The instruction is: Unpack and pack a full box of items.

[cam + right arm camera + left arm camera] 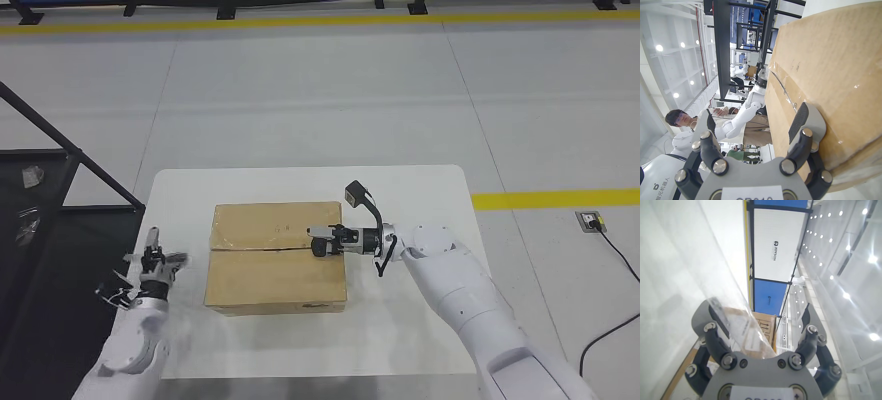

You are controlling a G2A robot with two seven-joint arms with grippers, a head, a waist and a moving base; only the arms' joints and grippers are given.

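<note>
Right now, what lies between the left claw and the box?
Only bare white table separates the left gripper from the cardboard box in the top view; clear film clings to that gripper.

Faint handwritten marks (795, 66) stand on the box (838, 47), arrow signs (764, 326) on a carton (770, 318), logos (776, 251) on wall panels (772, 228).

The brown cardboard box (276, 270) sits closed, taped, on the table (420, 200).
</note>
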